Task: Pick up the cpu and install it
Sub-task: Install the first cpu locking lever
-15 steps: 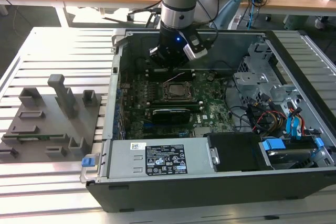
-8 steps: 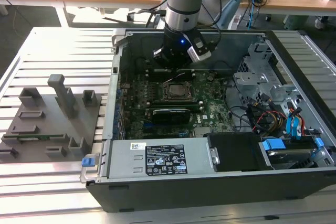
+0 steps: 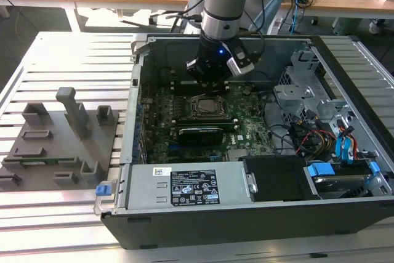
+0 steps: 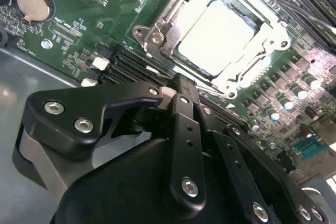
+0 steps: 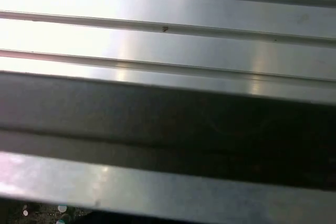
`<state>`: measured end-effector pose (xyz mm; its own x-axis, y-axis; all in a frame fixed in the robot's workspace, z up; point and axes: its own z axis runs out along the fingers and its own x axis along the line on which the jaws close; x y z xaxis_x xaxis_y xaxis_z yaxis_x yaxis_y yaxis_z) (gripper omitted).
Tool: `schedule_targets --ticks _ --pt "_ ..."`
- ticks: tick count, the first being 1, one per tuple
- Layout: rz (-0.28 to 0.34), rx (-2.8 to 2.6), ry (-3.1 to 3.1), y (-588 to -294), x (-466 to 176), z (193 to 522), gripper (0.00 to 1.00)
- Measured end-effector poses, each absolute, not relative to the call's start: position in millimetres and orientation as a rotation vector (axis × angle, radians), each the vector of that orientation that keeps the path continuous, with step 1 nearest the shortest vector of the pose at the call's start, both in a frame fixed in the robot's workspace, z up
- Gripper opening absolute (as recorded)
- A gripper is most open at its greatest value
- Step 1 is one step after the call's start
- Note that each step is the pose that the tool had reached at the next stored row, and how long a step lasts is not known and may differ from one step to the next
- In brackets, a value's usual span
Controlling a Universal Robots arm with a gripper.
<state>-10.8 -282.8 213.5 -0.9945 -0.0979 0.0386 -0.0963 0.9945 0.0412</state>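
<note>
Inside your open black computer case (image 3: 246, 226), the pale silvery square cpu (image 4: 219, 38) sits in its socket; jaws look closed, empty.

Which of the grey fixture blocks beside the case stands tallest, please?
The T-topped post near the fixture's middle; the other blocks around it are squat.

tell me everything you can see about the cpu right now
The cpu is a small flat square chip with a pale, shiny metal-looking top. In the second wrist view it lies flat inside the socket frame on the green motherboard, with the frame's metal rim around its edges. The gripper is just beside the socket, not touching the chip.
</note>
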Motion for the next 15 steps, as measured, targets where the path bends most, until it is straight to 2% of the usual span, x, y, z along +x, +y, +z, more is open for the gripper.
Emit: schedule_targets --ticks 15 --pt "-0.062 0.151 -3.093 -283 1 202 0.11"
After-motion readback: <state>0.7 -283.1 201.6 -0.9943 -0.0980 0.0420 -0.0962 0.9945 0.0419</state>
